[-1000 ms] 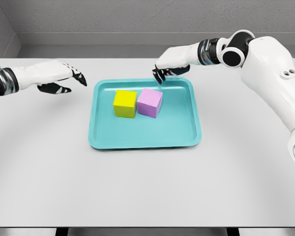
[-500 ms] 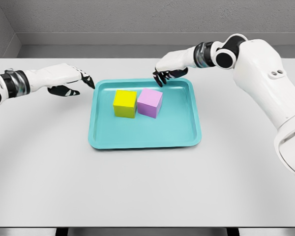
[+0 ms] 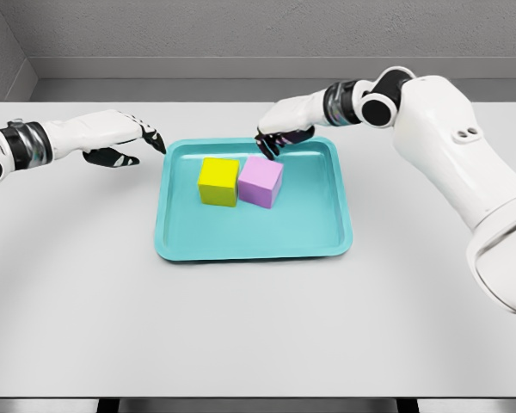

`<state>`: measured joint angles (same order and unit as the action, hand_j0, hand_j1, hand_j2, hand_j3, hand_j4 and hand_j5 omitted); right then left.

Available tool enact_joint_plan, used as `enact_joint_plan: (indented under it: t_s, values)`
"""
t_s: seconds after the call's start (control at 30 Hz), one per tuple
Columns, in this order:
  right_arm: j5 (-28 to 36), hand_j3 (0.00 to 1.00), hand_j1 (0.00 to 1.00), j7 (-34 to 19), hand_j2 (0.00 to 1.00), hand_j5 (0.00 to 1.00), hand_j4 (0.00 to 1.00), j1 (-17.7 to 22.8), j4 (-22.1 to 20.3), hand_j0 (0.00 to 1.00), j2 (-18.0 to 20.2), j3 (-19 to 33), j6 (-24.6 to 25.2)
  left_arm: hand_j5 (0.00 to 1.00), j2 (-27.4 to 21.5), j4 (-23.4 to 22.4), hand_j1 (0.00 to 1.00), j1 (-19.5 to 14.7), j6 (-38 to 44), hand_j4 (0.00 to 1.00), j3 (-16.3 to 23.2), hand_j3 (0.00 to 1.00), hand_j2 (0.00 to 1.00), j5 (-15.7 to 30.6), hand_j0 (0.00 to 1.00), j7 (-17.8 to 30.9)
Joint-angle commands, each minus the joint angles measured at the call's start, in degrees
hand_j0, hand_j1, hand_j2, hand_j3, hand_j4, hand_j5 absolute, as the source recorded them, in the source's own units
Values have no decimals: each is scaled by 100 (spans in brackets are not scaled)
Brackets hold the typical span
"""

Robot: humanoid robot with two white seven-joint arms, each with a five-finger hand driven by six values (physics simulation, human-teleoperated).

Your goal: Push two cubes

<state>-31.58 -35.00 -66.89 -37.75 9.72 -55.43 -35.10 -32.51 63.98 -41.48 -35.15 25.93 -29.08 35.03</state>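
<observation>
A yellow cube (image 3: 218, 181) and a pink cube (image 3: 261, 181) stand side by side, touching, in the back half of a teal tray (image 3: 318, 232). My right hand (image 3: 275, 143) reaches in over the tray's back rim, its dark fingertips curled down just behind the pink cube's top back edge; I cannot tell whether they touch it. It holds nothing. My left hand (image 3: 133, 144) hovers over the table just left of the tray's back left corner, fingers relaxed and spread, holding nothing.
The tray sits in the middle of a white table (image 3: 241, 327). A grey wall (image 3: 198, 34) rises behind the table's far edge.
The right hand has shifted left and slightly toward the pink cube. The left hand moved right toward the tray early on, then held still. The cubes have barely moved.
</observation>
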Motion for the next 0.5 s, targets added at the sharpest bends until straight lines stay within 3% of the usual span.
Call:
enact_joint_plan:
  t_s: [0.0,0.47]
  values:
    - [21,35,35,0,35,35,35,9,-110,35,-49,-11,10,63,-10,1,63,0,15,63,-9,63,63,34,63,-3]
    - [21,35,35,0,35,35,35,-9,-154,35,-49,-11,10,63,-63,10,63,-9,15,63,-27,63,63,60,63,-3]
